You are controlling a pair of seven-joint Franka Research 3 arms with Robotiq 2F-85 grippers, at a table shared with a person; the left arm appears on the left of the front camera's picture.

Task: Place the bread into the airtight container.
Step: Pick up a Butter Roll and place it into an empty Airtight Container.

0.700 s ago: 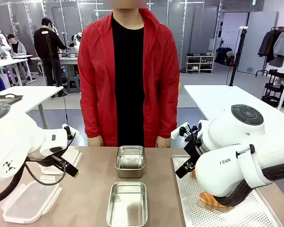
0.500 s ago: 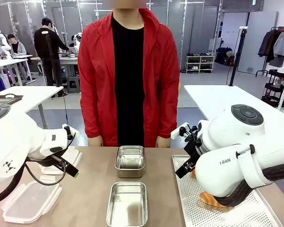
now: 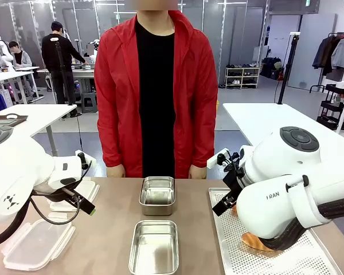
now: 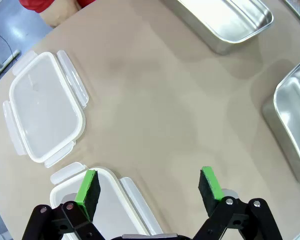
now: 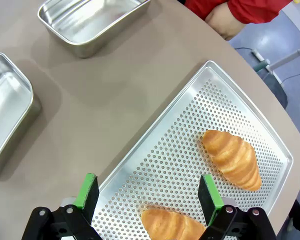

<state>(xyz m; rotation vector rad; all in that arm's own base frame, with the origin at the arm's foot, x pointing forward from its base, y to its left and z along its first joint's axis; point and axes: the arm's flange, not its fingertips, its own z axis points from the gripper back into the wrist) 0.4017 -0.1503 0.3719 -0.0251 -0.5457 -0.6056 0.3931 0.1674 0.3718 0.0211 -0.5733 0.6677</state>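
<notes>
At the bottom edge of the right wrist view, the right hand (image 5: 147, 192) hangs wide open and empty over the tray (image 5: 165, 150). One bread (image 5: 172, 225) lies low in the frame between its green pads, closer to the right-hand pad. A second bread (image 5: 232, 157) sits farther up and to the right.

The step in hand looks like the pick, and the nearer bread is the natural choice. The hand would do well to centre over it first, so that neither pad lands on the crust. It should also turn so the jaws close across the narrow width, not along the length. A flaky roll likely crushes easily, so the squeeze should be light and the lift straight up off the perforated metal.

Two steel containers wait on the surface, one at the upper left (image 5: 92, 22) and one at the left edge (image 5: 5, 110). Both are open and empty.

The left hand (image 4: 149, 185) is also spread wide and holds nothing, above the plastic lids (image 4: 45, 112). It is well apart from the carrying path.
</notes>
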